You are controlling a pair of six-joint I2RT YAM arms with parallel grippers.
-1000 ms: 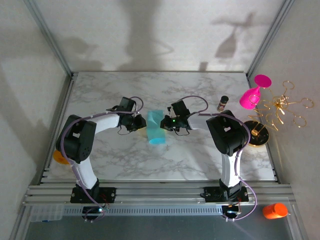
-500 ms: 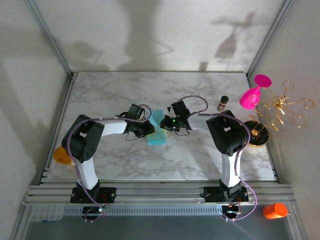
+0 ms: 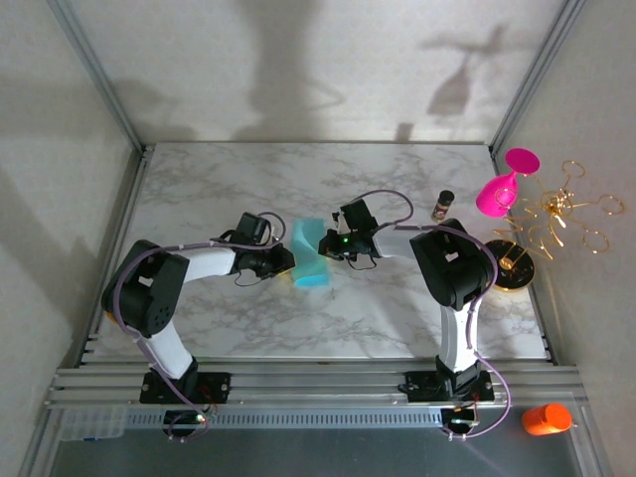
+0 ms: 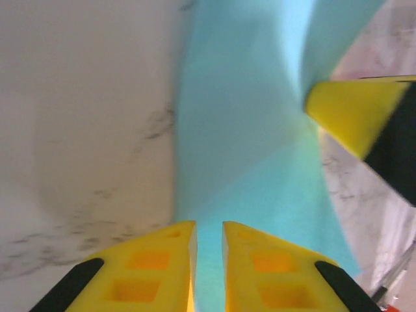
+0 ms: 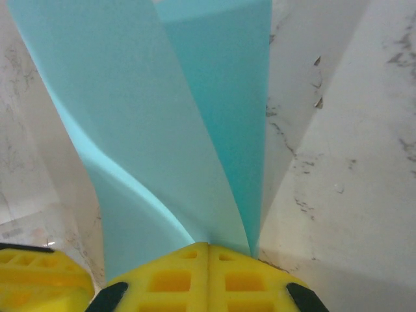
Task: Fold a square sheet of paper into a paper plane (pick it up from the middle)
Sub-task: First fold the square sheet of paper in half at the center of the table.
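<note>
I am pinching the partly folded teal-blue square sheet of paper (image 3: 310, 260) along its right edge, my right gripper (image 5: 208, 250) clamped shut on it. My left gripper (image 4: 208, 244) is sitting at its left edge, fingers a slit apart, and I cannot tell whether it is gripping. The sheet's long axis is running front to back between us.

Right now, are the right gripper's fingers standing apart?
No, the right gripper has its fingers pressed together, with the teal paper pinched between them.

Square sheet of paper (image 3: 310, 253): teal-blue, folded into long layered flaps, one diagonal crease, partly raised off marble table (image 3: 397, 318), centre.
</note>
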